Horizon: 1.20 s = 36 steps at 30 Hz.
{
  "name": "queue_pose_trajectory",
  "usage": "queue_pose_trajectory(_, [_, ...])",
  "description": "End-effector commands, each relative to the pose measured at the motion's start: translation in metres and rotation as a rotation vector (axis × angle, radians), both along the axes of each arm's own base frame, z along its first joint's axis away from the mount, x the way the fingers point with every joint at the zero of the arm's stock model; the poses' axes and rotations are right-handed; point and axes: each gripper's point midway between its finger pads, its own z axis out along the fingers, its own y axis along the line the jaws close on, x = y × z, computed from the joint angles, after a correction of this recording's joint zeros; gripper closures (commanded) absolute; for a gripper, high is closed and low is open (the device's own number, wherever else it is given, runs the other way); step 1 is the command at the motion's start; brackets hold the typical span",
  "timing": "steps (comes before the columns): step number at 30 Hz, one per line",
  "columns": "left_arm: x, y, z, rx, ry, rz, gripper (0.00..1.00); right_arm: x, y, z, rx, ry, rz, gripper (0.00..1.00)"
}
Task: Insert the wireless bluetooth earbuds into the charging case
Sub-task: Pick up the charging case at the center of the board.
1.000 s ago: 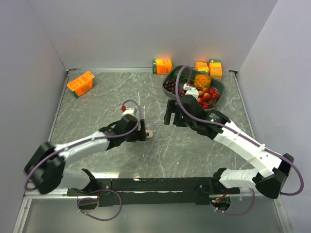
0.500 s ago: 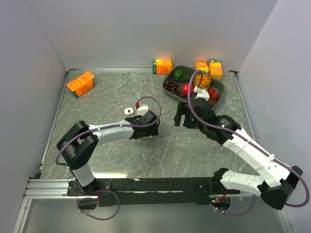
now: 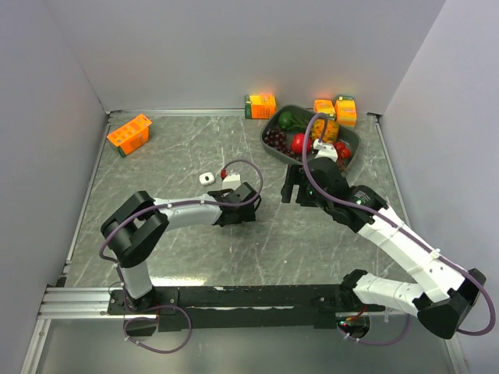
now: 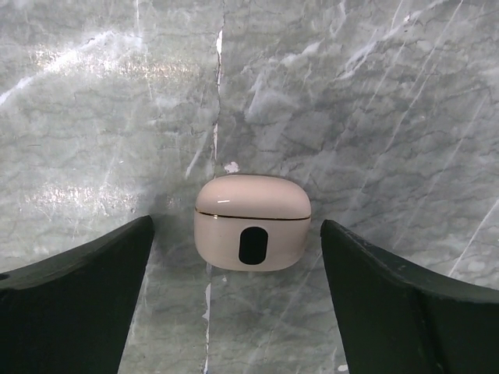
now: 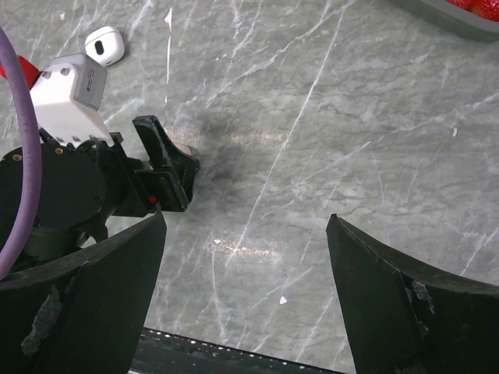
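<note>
"While the grey marble table (image 3: 171, 156) is carrying the whole scene, what are the two arms doing on it?"

"Both are reaching toward the middle. The right gripper (image 5: 245, 220) is hanging over bare stone, its jaws spread wide with nothing between them. The left gripper (image 3: 235, 216) is pointing down, and its fingers (image 4: 78, 296) are standing just as wide."

"Is the left one gripping anything?"

"No. It is straddling the beige charging case (image 4: 251, 222), which is lying closed on the table between the two fingers, clear of both."

"And behind them?"

"A grey tray (image 3: 356, 139) is holding fruit at the far right, with small orange cartons (image 3: 335, 110) sitting beside it. Another orange carton (image 3: 129, 133) is lying near the far left corner."

"Anything smaller?"

"A white case (image 3: 207, 178) is sitting closed just beyond the left wrist. The earbuds are not showing clearly in any view, so their place cannot be told."
</note>
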Motion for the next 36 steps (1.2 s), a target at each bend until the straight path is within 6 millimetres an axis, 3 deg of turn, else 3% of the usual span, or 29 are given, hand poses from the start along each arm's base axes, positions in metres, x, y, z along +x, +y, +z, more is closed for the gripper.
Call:
queue_pose_trajectory(1, [0.004, -0.012, 0.000, -0.025, -0.003, -0.020, 0.10, 0.001, -0.002, 0.009, 0.024, -0.035, 0.001, 0.08])
queue_pose_trajectory(9, [-0.004, -0.010, -0.008, -0.015, 0.016, -0.041, 0.29, -0.001, -0.004, 0.009, 0.039, -0.033, -0.006, 0.09])
queue_pose_trajectory(19, [-0.015, 0.006, -0.032, 0.118, 0.075, -0.028, 0.27, -0.003, -0.007, 0.012, 0.051, -0.041, -0.014, 0.09])
queue_pose_trajectory(24, [-0.018, 0.006, -0.034, 0.124, 0.082, -0.031, 0.33, -0.005, -0.010, 0.008, 0.053, -0.040, -0.020, 0.09])
queue_pose_trajectory(27, [-0.021, 0.004, -0.033, 0.121, 0.083, -0.036, 0.45, -0.006, -0.012, 0.008, 0.056, -0.042, -0.023, 0.09])
queue_pose_trajectory(28, [-0.023, 0.005, -0.034, 0.124, 0.088, -0.037, 0.55, -0.006, -0.012, 0.009, 0.061, -0.045, -0.024, 0.09])
queue_pose_trajectory(30, [-0.024, 0.004, -0.032, 0.109, 0.084, -0.038, 0.63, -0.007, -0.012, 0.011, 0.065, -0.048, -0.023, 0.09])
queue_pose_trajectory(31, [-0.026, 0.004, -0.033, 0.110, 0.085, -0.038, 0.72, -0.007, -0.012, 0.013, 0.070, -0.052, -0.025, 0.09])
queue_pose_trajectory(34, [-0.027, 0.005, -0.024, 0.094, 0.056, -0.047, 0.95, -0.007, -0.010, 0.020, 0.082, -0.060, -0.009, 0.09])
queue_pose_trajectory(35, [-0.027, 0.002, -0.009, 0.060, 0.019, -0.053, 0.99, -0.008, -0.009, 0.024, 0.086, -0.067, -0.003, 0.08])
queue_pose_trajectory(36, [-0.029, 0.005, -0.007, 0.048, -0.004, -0.057, 0.99, -0.007, -0.009, 0.026, 0.079, -0.070, 0.003, 0.08])
